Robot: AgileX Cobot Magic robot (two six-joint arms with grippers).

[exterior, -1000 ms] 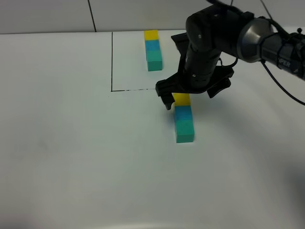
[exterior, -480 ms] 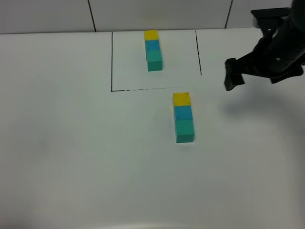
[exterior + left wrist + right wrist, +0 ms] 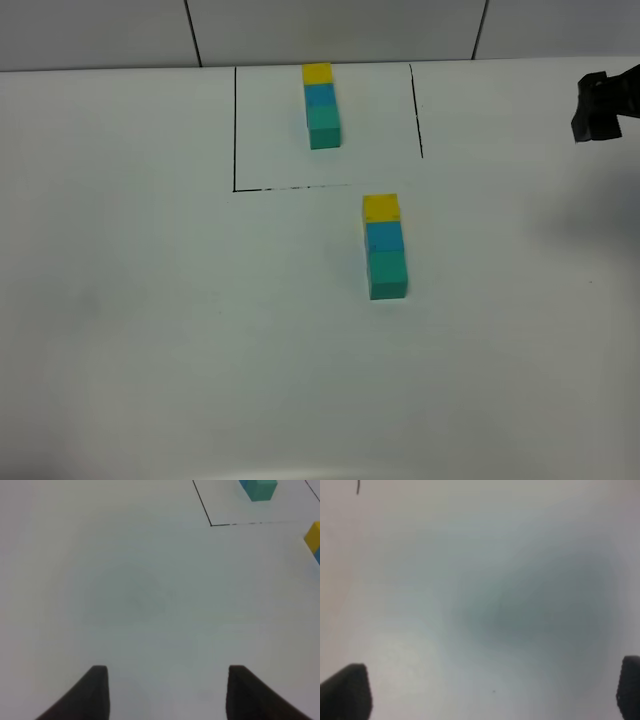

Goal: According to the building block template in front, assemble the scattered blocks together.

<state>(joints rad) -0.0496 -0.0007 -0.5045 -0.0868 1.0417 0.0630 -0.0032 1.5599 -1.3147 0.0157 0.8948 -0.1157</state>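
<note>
- scattered blocks (image 3: 385, 246) joined in one row, yellow-blue-green, on the table (image 3: 150, 300) just outside the marked box
- template (image 3: 321, 105) inside the box, well apart
- right gripper (image 3: 490, 692) spread wide, empty
- left gripper (image 3: 167, 692) parted, holding nothing

i see a plain white table (image 3: 150, 330) filling most of my high view, evenly lit, with a thin black outline (image 3: 236, 150) marked on it. behind it runs a pale tiled wall (image 3: 340, 30) with dark joints.
</note>
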